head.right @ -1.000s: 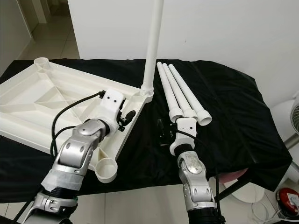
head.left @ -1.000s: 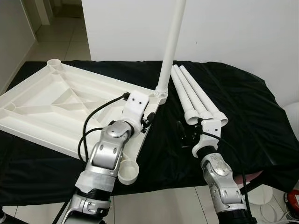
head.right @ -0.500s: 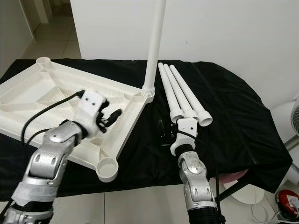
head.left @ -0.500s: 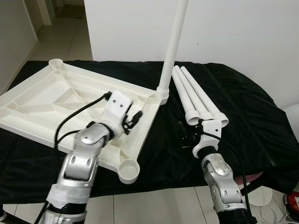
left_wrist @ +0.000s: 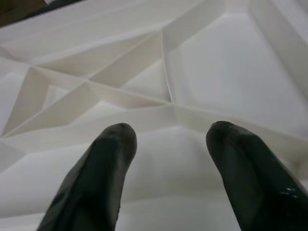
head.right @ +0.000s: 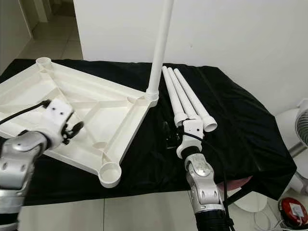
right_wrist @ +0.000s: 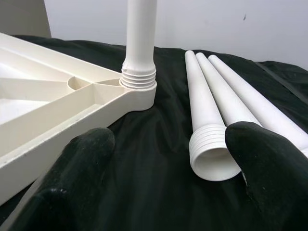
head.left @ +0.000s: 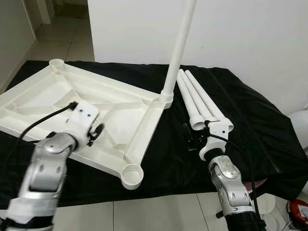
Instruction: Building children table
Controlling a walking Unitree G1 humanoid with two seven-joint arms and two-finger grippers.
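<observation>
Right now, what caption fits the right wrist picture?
Open right claw faces three loose legs beside one standing leg.

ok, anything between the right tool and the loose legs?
Nothing. In the right wrist view only bare black cloth separates the open right tool from the nearest loose leg, whose threaded mouth sits just ahead of one finger.

Ahead of our right gripper we see open black cloth, a lane bounded by the upright leg screwed into the tabletop's corner and the three loose legs lying side by side. Under our left gripper, raised ribs divide the tabletop's underside into shallow pockets.
</observation>
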